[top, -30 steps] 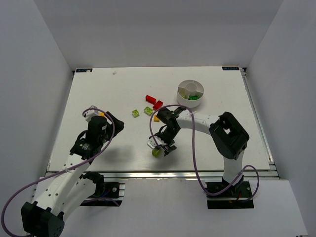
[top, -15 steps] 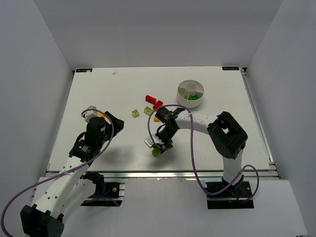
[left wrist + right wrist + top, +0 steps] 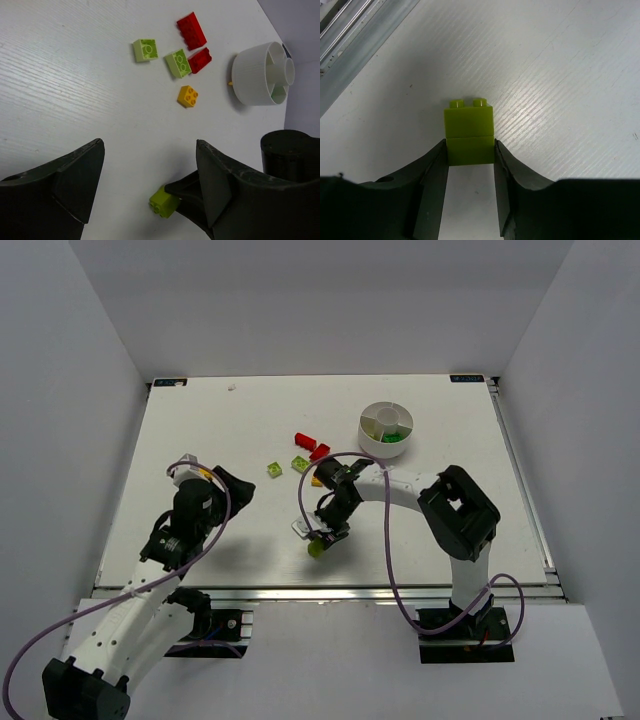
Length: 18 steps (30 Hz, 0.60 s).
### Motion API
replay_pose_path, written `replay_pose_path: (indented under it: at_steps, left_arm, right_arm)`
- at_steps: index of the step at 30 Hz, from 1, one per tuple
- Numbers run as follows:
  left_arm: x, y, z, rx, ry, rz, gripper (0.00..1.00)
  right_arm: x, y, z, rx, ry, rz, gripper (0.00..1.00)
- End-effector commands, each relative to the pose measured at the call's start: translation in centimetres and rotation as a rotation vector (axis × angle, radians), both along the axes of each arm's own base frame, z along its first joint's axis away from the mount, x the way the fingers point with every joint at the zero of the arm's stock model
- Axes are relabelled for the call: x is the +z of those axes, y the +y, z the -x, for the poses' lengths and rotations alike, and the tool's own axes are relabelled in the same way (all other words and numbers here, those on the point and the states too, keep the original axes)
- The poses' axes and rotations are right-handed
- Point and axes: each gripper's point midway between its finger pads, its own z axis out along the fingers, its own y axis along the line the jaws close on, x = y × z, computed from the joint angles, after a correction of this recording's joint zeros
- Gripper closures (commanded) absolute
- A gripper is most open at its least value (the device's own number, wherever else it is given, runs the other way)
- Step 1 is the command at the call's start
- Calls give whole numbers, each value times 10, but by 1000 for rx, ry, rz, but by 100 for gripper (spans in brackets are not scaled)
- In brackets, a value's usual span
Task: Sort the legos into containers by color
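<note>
My right gripper (image 3: 470, 149) pinches the yellow-green brick (image 3: 469, 120) by one end, so it could pivot loose mid-carry. My left gripper (image 3: 150, 147) gapes empty.

White table (image 3: 200, 420), plain grey walls (image 3: 320, 300), metal front rail (image 3: 260, 591)

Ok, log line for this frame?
right claw: shut on yellow-green lego | left claw: open, empty | dish: green legos inside
</note>
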Motion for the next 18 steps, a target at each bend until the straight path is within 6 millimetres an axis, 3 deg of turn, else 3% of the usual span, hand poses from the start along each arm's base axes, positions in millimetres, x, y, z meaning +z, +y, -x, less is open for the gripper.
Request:
replay_pose_path:
  at_steps: [1, 2, 3, 4, 6, 7, 9, 10, 12, 13, 18]
  left_arm:
    - [9, -19, 1, -100, -58, 72, 18]
    - [10, -26, 1, -124, -90, 107, 21]
    - [14, -32, 1, -155, -117, 137, 22]
    - [32, -48, 2, -227, -182, 214, 22]
    - [33, -64, 10, -311, -213, 291, 22]
    - [54, -72, 8, -343, -298, 357, 22]
    - [54, -89, 8, -427, -302, 426, 20]
    - [65, -94, 12, -461, -334, 456, 20]
    - [59, -105, 9, -499, -295, 514, 19]
    - [69, -111, 10, -545, -331, 540, 19]
    - [67, -138, -4, -639, -289, 542, 19]
  right_arm:
    - [28, 1, -3, -38, 10, -39, 92]
    - [44, 0, -10, -94, 15, -63, 100]
    - [53, -1, -14, -127, 26, -80, 100]
    - [64, -1, -16, -156, 50, -106, 100]
    - [87, -10, -32, -289, 99, -142, 100]
    - [95, -14, -38, -338, 119, -155, 100]
    - [117, -32, -54, -509, 192, -186, 100]
    - [123, -33, -54, -509, 180, -199, 100]
    - [126, -44, -58, -605, 233, -192, 100]
    - [135, -47, -56, -627, 231, -210, 100]
    - [151, -51, -56, -774, 278, -249, 100]
